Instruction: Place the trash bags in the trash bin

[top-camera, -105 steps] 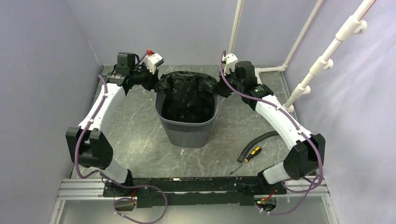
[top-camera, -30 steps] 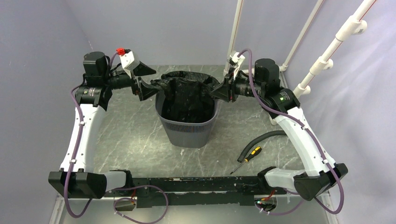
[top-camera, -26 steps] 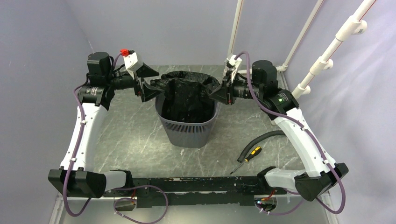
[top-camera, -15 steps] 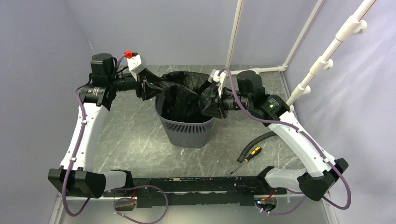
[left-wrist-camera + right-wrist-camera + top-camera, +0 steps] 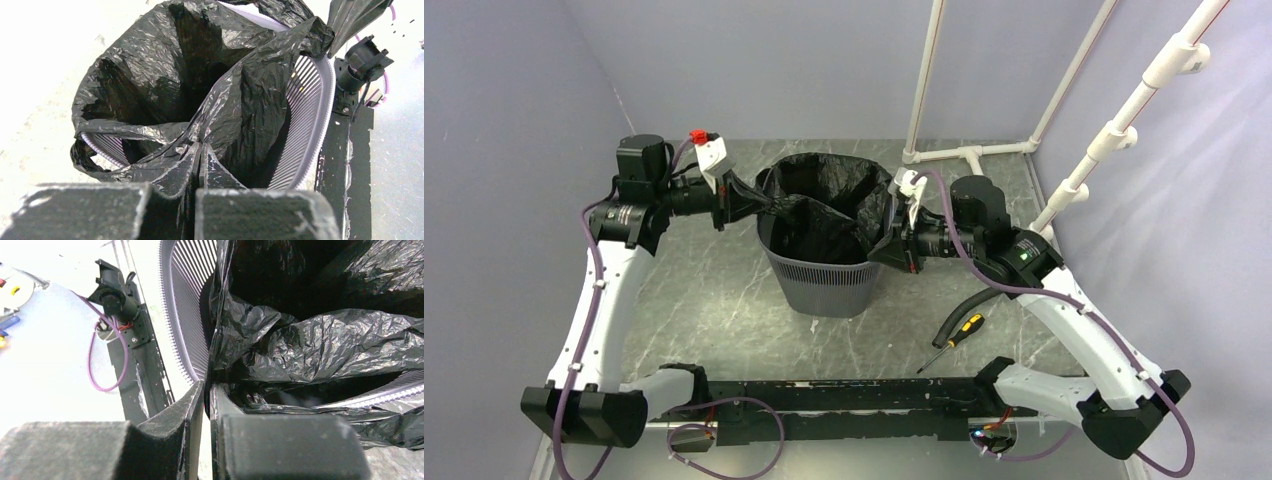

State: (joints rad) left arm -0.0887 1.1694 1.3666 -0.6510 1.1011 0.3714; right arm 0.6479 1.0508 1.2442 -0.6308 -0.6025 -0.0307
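The glossy black trash bag [image 5: 822, 200] sits inside the grey mesh trash bin [image 5: 824, 285]. Its wrinkled film lines most of the opening, and one fold sags across the middle. At the bin's ten o'clock rim, the left gripper [image 5: 746, 203] has its jaws pinched tight on a bunched corner of film. Over at four o'clock, the right gripper [image 5: 887, 250] is clamped on the bag's edge too, just beside the ribbed rim. At twelve o'clock the film stands above the rim.

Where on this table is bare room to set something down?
Bare marble: between the left arm and the trash bin, and between the bin and the base rail. Crowded right of the bin: hose, screwdriver, right arm.
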